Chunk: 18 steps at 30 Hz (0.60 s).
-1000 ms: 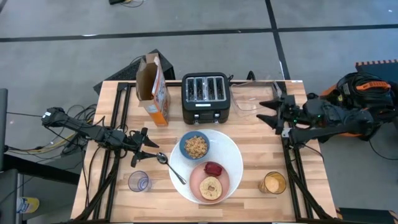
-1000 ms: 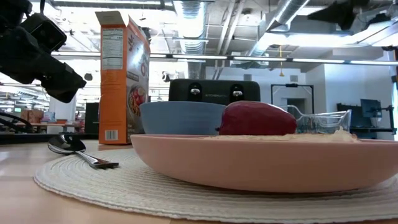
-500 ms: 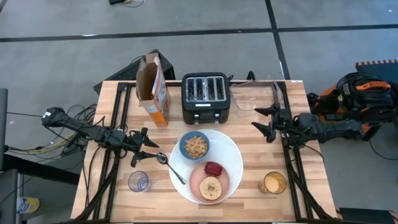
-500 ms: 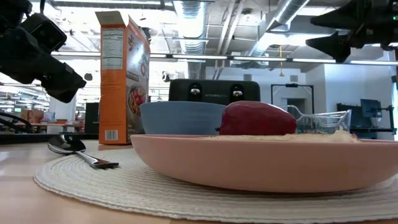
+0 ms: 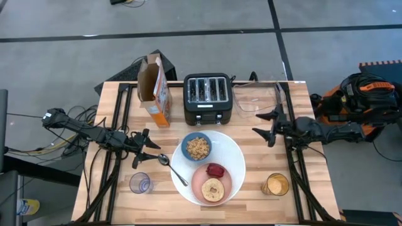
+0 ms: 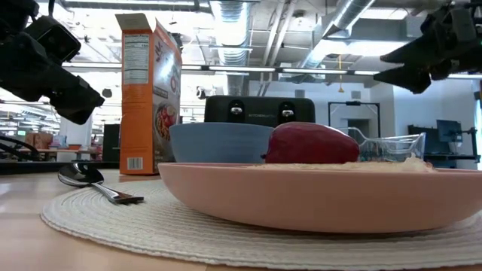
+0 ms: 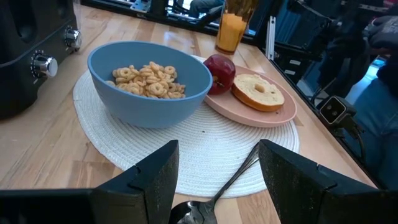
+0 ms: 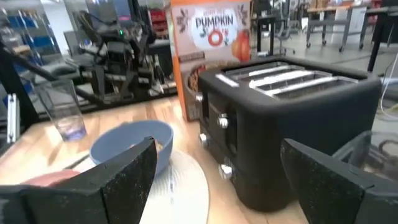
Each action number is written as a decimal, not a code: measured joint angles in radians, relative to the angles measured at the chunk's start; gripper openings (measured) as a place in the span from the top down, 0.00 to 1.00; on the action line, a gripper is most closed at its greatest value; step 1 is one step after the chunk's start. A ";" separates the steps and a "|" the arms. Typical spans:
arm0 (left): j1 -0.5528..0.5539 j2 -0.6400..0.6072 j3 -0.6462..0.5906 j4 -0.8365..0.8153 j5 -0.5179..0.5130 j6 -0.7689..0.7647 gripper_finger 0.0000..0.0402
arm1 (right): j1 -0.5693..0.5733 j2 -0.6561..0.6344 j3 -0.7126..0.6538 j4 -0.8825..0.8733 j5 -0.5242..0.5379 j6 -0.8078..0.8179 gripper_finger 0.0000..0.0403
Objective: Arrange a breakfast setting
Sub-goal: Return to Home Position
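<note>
A round white woven mat (image 5: pixel 235 157) lies at the table's middle near side. On it stand a blue bowl (image 5: pixel 197 148) of brown cereal and a pink plate (image 5: pixel 223 188) with a bagel half (image 5: pixel 213 189) and a red fruit (image 5: pixel 215 169). A metal spoon (image 5: pixel 173 168) lies with its handle on the mat's left edge and its bowl on the wood. My left gripper (image 5: pixel 146 150) is open and empty just left of the spoon's bowl (image 7: pixel 199 210). My right gripper (image 5: pixel 264 129) is open and empty, in the air right of the mat.
A black four-slot toaster (image 5: pixel 208 99) and an open orange cereal box (image 5: pixel 156 91) stand at the far side. A clear plastic container (image 5: pixel 254 99) lies right of the toaster. An empty glass (image 5: pixel 141 183) stands near left, a glass of orange juice (image 5: pixel 276 185) near right.
My right gripper has come down and gone toward the table's left and near edge, closer to the mat, staying open. My left gripper and the setting's things have kept still.
</note>
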 joint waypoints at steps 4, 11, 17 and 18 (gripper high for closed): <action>0.000 0.000 0.000 0.000 0.000 0.000 0.48 | 0.000 0.000 0.000 -0.041 0.000 0.010 0.10; 0.000 0.000 0.000 0.000 0.000 0.000 0.48 | 0.000 0.000 0.000 -0.125 0.003 0.068 0.10; 0.000 0.000 0.000 0.000 0.000 0.000 0.48 | 0.000 -0.001 -0.045 -0.076 0.003 0.053 0.10; 0.000 0.000 0.000 0.000 0.000 0.000 0.48 | 0.000 0.000 -0.066 -0.055 0.003 0.059 0.10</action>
